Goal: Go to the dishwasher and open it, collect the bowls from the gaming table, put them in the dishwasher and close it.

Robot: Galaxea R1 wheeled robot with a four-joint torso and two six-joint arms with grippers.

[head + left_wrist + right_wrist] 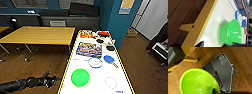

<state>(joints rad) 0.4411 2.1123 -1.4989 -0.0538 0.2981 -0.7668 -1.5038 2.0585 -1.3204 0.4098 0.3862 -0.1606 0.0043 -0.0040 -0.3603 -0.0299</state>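
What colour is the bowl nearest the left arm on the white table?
Translucent green bowl, clearest in the head view.

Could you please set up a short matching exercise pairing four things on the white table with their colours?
Things:
1. nearest bowl
2. paddle
3. table edge
4. bowl beyond the nearest one

Colours:
a. yellow
b. blue rim, pale inside
c. green
d. blue blade, wooden handle

Pairs: 1-c, 2-d, 3-a, 4-b
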